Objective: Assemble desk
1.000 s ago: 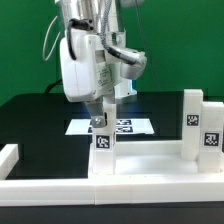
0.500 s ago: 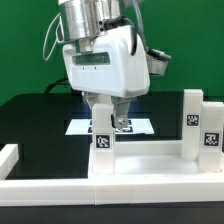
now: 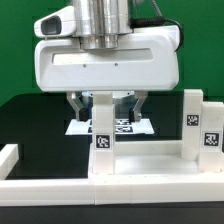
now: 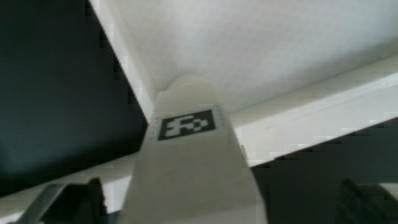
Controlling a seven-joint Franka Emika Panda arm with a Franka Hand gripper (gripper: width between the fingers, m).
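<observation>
The white desk top (image 3: pixel 150 168) lies upside down at the front, and it also shows in the wrist view (image 4: pixel 267 40). A tagged block leg (image 3: pixel 103 142) stands upright on its near-left corner. Two more legs (image 3: pixel 192 122) (image 3: pixel 210 138) stand on the exterior view's right. My gripper (image 3: pixel 105 110) hangs directly above the left leg, palm facing the camera. Its dark fingers (image 3: pixel 80 104) are spread wide on either side of the leg's top. In the wrist view the leg (image 4: pixel 187 160) runs between the fingers (image 4: pixel 71 200) with a gap on each side. My gripper (image 4: pixel 214 205) is open.
The marker board (image 3: pixel 142 127) lies on the black table behind the leg. A white border rail (image 3: pixel 8 158) sits at the exterior view's left, and another rail (image 3: pixel 110 192) runs along the front edge.
My gripper has turned about its vertical axis from side-on to facing the camera, and it now sits centred over the left leg. The desk parts have not moved.
</observation>
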